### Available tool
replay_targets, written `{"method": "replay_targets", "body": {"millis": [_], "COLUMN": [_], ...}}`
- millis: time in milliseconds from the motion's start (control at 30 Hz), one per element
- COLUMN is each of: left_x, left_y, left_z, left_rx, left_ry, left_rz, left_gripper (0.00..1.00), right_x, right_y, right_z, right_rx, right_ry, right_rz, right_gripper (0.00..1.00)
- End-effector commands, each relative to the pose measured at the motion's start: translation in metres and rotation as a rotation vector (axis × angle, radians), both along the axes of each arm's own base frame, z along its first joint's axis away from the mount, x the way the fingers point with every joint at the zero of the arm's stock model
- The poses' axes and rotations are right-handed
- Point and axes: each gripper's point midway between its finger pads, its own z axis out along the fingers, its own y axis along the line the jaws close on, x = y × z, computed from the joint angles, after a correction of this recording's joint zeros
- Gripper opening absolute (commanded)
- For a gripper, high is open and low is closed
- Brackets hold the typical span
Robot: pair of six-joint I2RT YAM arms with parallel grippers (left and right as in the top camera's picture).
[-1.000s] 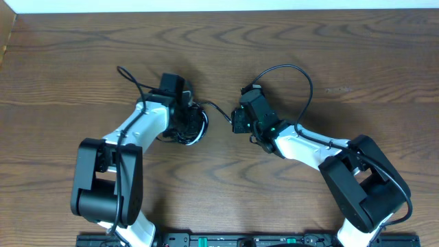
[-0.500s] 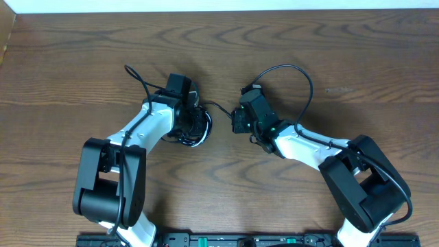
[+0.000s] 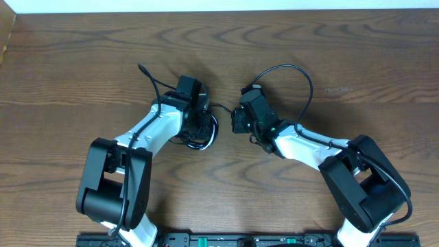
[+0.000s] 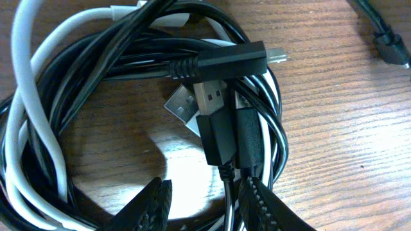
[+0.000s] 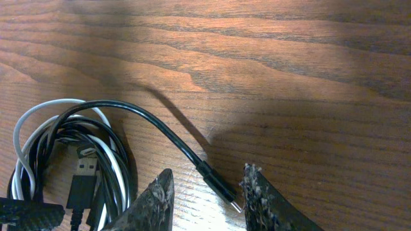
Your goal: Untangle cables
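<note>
Since the earlier overhead frame the left arm has swung to the right and carried the bundle of cables (image 3: 206, 132) with it, so the coil now lies nearer the right gripper (image 5: 207, 183), which has not moved.

Around the work we see only the wooden table (image 3: 82, 62), dark brown with a strong wavy grain, and the thick black arm wire (image 3: 306, 79) looping out behind the right wrist. The left arm's wrist covers much of the coil from above.

The cables lie near the table's middle, between the two arms, as a round, overlapping coil. One white cord (image 4: 26, 96) and several glossy black cords (image 4: 128, 51) wind through each other. Two flat USB plugs (image 4: 212, 96) with bright metal shells sit in the coil's middle, and a ribbed angled plug (image 4: 231, 61) crosses above them. One loose black cord (image 5: 160, 125) curves out of the coil towards the right gripper.

The left gripper (image 4: 204, 192) straddles the coil's near edge with its ridged jaws partly apart and strands crossing the gap; we cannot tell whether it pinches them. The right gripper's jaws stand apart, the loose cord's small plug lying on the table between them, untouched.
</note>
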Motion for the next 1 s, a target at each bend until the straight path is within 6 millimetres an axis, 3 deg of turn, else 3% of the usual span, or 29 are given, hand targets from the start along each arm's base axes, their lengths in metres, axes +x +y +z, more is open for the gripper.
{"method": "replay_targets", "body": {"millis": [0,133,467,567,600,733,967], "left_x": [-0.006,-0.006,-0.002,-0.004,-0.004,-0.001,-0.007], "left_y": [-0.002,-0.002,0.000,-0.007,-0.007,-0.001,-0.016], "left_z": [-0.006,-0.006,-0.004,0.000,0.001,0.002,0.014], "left_rx": [-0.004,-0.003,-0.035,-0.110,-0.127,-0.141,-0.291], "left_ry": [0.019,0.018,0.019,0.036,0.039,0.039,0.041], "left_rz": [-0.025,-0.029,-0.011,-0.017,-0.018,-0.002,-0.101], "left_gripper": [0.38,0.33,0.33,0.10,0.08,0.08,0.07], "right_x": [0.003,0.003,0.003,0.003,0.003,0.003,0.003], "right_y": [0.003,0.003,0.003,0.002,0.003,0.003,0.003], "right_z": [0.002,0.002,0.002,0.002,0.002,0.002,0.002], "right_rx": [-0.005,-0.005,-0.006,-0.006,-0.005,-0.006,-0.006], "right_ry": [-0.013,-0.013,-0.013,-0.013,-0.013,-0.013,-0.013], "right_rz": [0.000,0.000,0.000,0.000,0.000,0.001,0.000], "right_gripper": [0.31,0.31,0.31,0.31,0.31,0.31,0.31]}}
